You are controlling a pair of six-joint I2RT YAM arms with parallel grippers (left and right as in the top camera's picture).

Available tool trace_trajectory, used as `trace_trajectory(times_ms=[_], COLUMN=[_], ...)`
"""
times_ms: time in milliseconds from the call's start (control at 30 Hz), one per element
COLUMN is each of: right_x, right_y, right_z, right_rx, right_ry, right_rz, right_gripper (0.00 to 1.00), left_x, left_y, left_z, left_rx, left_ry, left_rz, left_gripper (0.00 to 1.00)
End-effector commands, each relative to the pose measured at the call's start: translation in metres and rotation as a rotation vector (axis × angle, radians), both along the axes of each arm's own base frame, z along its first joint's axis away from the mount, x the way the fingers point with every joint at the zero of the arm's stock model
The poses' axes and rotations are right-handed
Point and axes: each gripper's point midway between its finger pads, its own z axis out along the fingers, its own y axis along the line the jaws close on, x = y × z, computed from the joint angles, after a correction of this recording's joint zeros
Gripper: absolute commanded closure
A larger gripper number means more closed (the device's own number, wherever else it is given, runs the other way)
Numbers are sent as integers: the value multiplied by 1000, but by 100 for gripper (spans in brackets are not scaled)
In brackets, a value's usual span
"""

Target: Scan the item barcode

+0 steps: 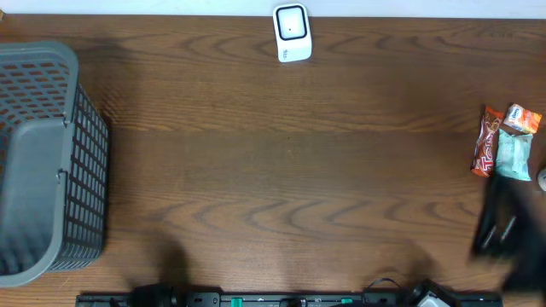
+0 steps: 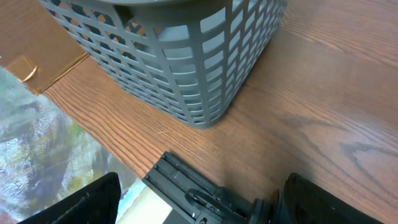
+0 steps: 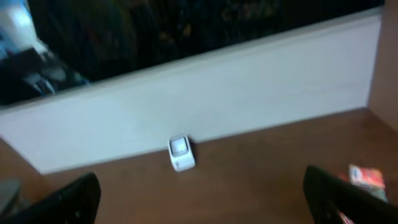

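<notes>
The brown wood-grain counter (image 1: pixel 281 170) fills the overhead view. A grey slatted basket (image 1: pixel 43 162) stands at its left end, and in the left wrist view one rounded corner of it sits close to the counter's near edge. The left tool (image 2: pixel 199 202) hangs near that corner, released, its two dark fingers (image 2: pixel 87 202) set wide apart with nothing between them. The right tool (image 3: pixel 202 205) is likewise spread and empty. From overhead it shows only as a dark blur at the right edge, just on the near side of the snack items. Those items lie together at the far right of the counter. A red-brown packet (image 1: pixel 486 141) lies flat, its long axis running from the far side toward the near side with a slight tilt. A teal packet (image 1: pixel 514 155) touches its right flank, and a small orange packet (image 1: pixel 523 118) sits at their far end. No barcode can be made out. The white scanner (image 1: pixel 292 32) stands at the far edge near the middle, well apart from the packets.
</notes>
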Motion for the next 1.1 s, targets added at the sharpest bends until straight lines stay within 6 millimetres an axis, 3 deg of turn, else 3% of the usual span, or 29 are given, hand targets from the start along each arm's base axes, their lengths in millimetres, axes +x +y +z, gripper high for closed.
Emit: trace_trajectory(times_ms=[0, 167, 233, 400, 533, 700, 900, 1067], right_x=[-36, -95, -119, -146, -156, -170, -181, -175], right_y=[-10, -17, -34, -65, -68, -76, -79, -77], right_z=[-11, -22, -47, -50, -59, -77, -113, -117], right_rx=[-62, -100, -105, -165, -365, -376, -372, -358], right_ry=[-8, -77, -32, -103, -126, -130, -154, -293], right_rz=[-85, -19, -12, -21, 20, -28, -11, -41], right_gripper=[1, 1, 1, 1, 1, 1, 1, 1], left_x=[-12, -12, -12, -12, -12, -12, -12, -12], left_y=[0, 0, 0, 0, 0, 0, 0, 0], left_z=[-13, -13, -13, -13, -13, -13, -13, -13], left_rx=[-6, -6, -6, -6, -6, -6, -6, -6], left_ry=[78, 78, 78, 78, 78, 78, 78, 78], left_rz=[10, 10, 10, 10, 10, 10, 10, 10], left_gripper=[16, 16, 16, 16, 16, 16, 16, 16])
